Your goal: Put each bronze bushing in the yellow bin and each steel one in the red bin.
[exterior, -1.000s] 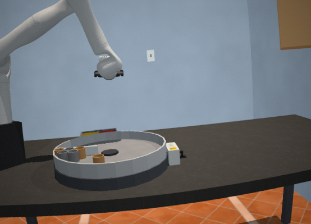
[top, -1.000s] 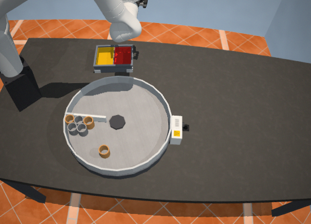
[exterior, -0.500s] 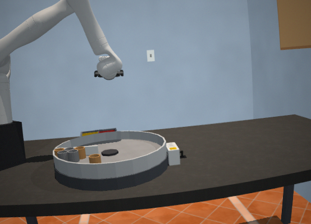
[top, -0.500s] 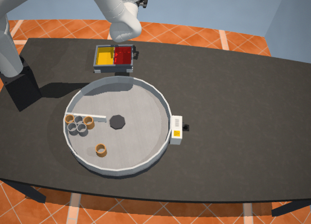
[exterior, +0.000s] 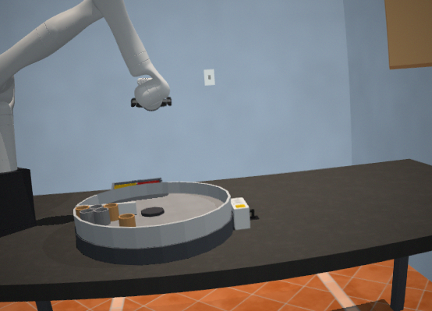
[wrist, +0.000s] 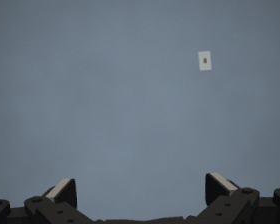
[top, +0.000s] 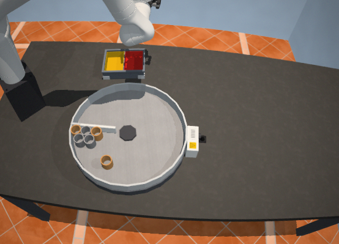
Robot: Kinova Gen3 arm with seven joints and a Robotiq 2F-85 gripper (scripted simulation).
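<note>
The round turntable carries three bronze and three steel bushings. Two bronze bushings and three steel bushings are bunched against a white bar at the left. In the side view the cluster shows with a steel bushing in front. One bronze bushing stands apart, towards the front. The yellow bin and the red bin sit side by side behind the turntable. My gripper is open and empty, high above the bins, facing the wall.
A black hub marks the turntable's centre. A white control box is on its right side. The arm's black base stands at the table's left end.
</note>
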